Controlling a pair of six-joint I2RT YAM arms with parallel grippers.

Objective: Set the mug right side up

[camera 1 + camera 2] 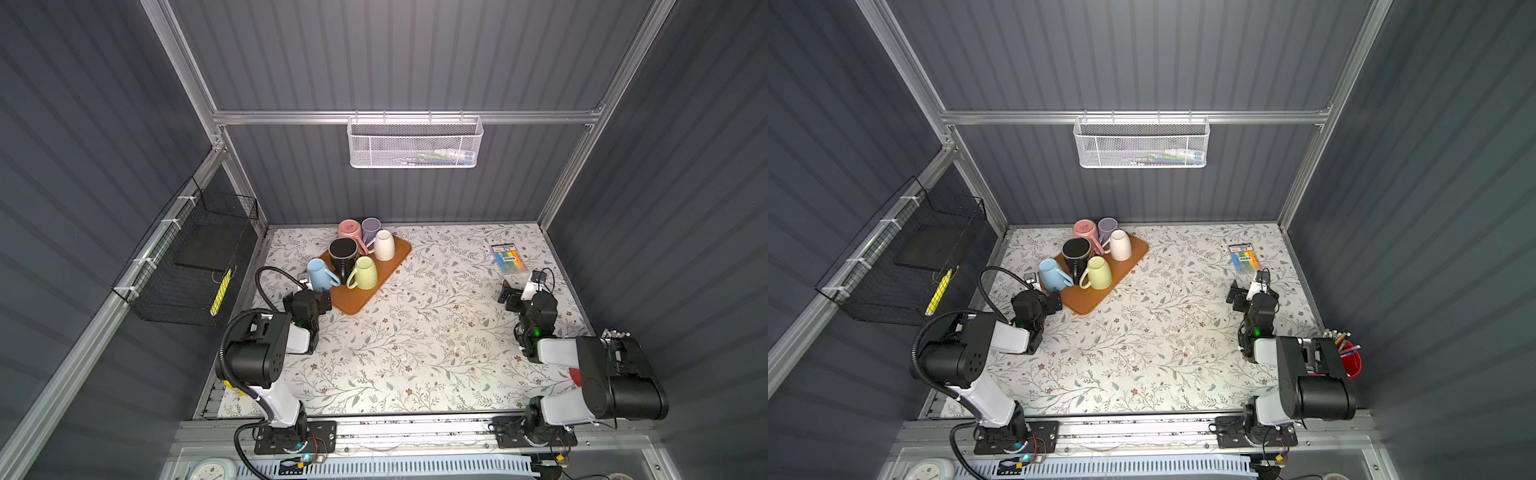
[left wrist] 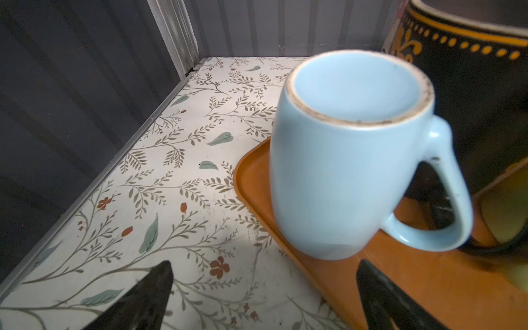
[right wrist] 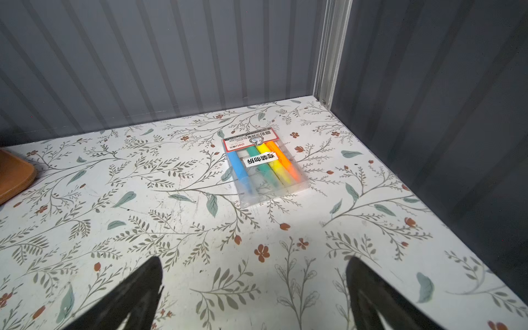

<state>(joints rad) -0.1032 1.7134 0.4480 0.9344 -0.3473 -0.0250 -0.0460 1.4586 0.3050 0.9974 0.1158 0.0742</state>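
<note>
A light blue mug point(image 1: 320, 272) point(image 1: 1052, 272) point(image 2: 337, 177) stands upside down on the left corner of an orange-brown tray point(image 1: 357, 301) point(image 2: 428, 285). Its ringed base faces up and its handle points toward a black mug point(image 1: 343, 251) point(image 2: 471, 85). My left gripper point(image 1: 318, 296) point(image 2: 265, 265) is open just short of the blue mug, low over the tray's edge, touching nothing. My right gripper point(image 1: 511, 293) point(image 3: 254, 260) is open and empty over the bare table at the right.
Yellow-green point(image 1: 365, 272), white point(image 1: 384, 245), pink point(image 1: 349, 229) and purple point(image 1: 370, 227) mugs crowd the tray. A highlighter pack point(image 1: 509, 257) point(image 3: 264, 165) lies ahead of the right gripper. A white mesh basket point(image 1: 413, 143) hangs on the back wall and a black wire basket point(image 1: 187, 266) on the left wall.
</note>
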